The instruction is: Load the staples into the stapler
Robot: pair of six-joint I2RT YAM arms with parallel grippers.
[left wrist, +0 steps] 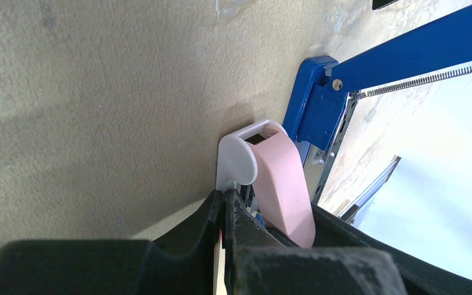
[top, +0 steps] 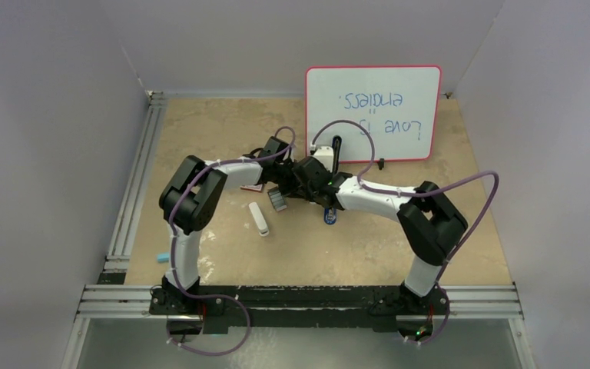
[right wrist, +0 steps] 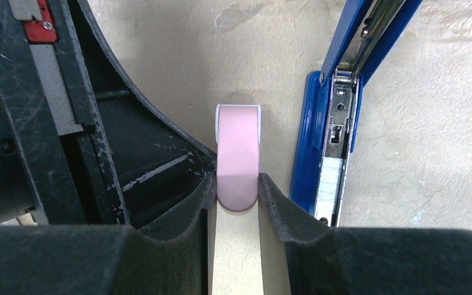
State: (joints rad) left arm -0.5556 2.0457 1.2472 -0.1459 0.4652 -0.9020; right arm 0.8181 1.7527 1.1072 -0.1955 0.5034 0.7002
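The blue stapler lies open on the table, and a silver strip of staples shows in its channel. It also shows in the left wrist view and, mostly hidden under the right arm, in the top view. A dark-grey staples block lies on the table by the left arm. My right gripper is shut on a small pink piece beside the stapler. My left gripper is shut, its tips pinching the white rim of that pink piece. Both grippers meet mid-table.
A white oblong bar lies in front of the left arm. A little red-and-white box sits partly under that arm. A whiteboard leans at the back. Metal rails run along the left and near edges.
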